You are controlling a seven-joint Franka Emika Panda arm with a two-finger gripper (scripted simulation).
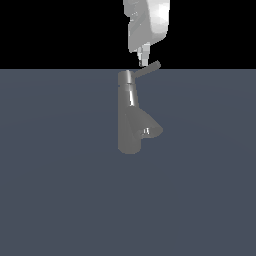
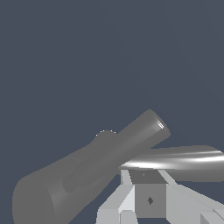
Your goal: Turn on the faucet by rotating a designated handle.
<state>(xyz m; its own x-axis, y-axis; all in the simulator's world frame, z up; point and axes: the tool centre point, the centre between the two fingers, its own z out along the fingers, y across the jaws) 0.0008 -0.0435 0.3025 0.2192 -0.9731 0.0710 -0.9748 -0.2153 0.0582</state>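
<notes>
The faucet is a grey shiny upright column standing on the flat grey floor, with a flared spout branching toward the exterior view's right. Its handle, a thin grey rod, sticks out sideways from the top cap and slants up toward the exterior view's right. My gripper hangs just above the rod, fingertips touching or almost touching it, and looks shut with nothing between its fingers. In the wrist view the fingers sit right against the shiny handle, beside the faucet body.
Flat blue-grey floor surrounds the faucet on every side. A black background fills the upper part of the exterior view, and no other objects show.
</notes>
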